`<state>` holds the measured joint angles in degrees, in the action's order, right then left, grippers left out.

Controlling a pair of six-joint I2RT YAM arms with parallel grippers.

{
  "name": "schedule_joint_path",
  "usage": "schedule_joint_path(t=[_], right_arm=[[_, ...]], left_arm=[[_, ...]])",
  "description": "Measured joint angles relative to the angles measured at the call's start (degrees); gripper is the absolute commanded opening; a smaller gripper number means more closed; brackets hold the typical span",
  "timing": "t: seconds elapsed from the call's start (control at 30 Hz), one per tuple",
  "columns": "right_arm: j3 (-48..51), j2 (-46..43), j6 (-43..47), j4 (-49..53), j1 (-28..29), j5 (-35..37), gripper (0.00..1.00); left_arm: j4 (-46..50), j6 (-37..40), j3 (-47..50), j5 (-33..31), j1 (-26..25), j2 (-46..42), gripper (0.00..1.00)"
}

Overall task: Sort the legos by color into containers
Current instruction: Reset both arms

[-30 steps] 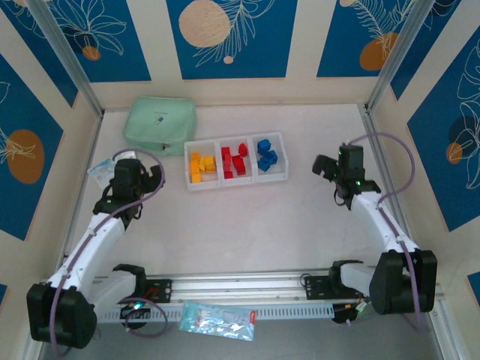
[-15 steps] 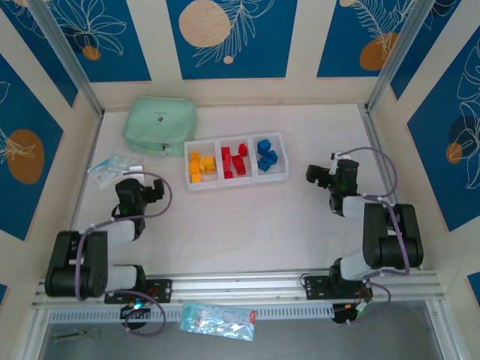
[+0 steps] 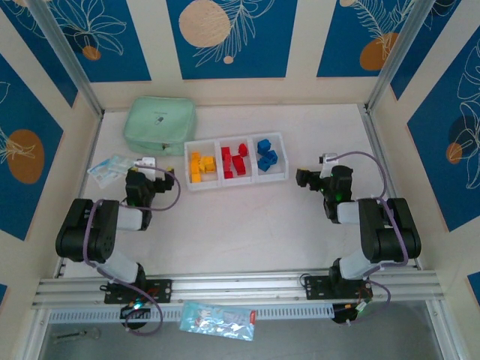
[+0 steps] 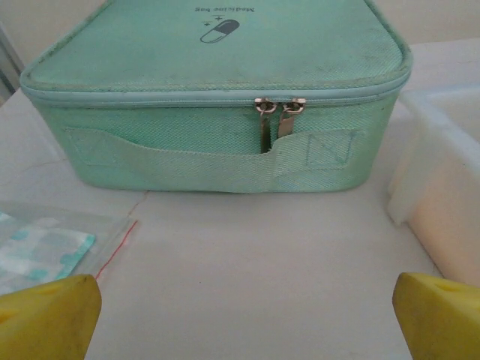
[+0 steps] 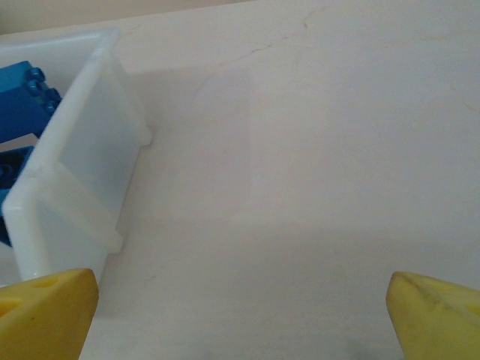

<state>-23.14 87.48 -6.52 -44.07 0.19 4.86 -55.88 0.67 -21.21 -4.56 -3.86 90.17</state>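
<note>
Gaping left gripper (image 3: pixel 149 168): empty, just left of tray (image 3: pixel 237 181)
Right gripper (image 3: pixel 303 178): spread wide, empty, right of tray
Legos (image 3: pixel 238 160): inside tray, between both grippers

— Is there any writing to read here?

— One line. The lid of the mint green pouch (image 4: pixel 217 90) carries small dark print (image 4: pixel 225 9), upside down in the left wrist view. It seems to read "Medicine bag".

— Any sign with it?

— A capsule pictogram (image 4: pixel 220 31), half dark and half light, just beside the words, with two tiny plus marks at its left.

— And the packet (image 3: pixel 217 320) by the near rail?

— It bears printing, red at its right end, but too small to read from the top view.
</note>
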Motion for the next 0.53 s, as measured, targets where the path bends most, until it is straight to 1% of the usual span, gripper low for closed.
schedule_joint_path(t=[0.53], right_arm=[[-0.17, 0.0, 0.15, -0.09, -0.31, -0.79, 0.99]], left_arm=[[1.11, 0.98, 0.04, -0.22, -0.04, 0.0, 0.99]])
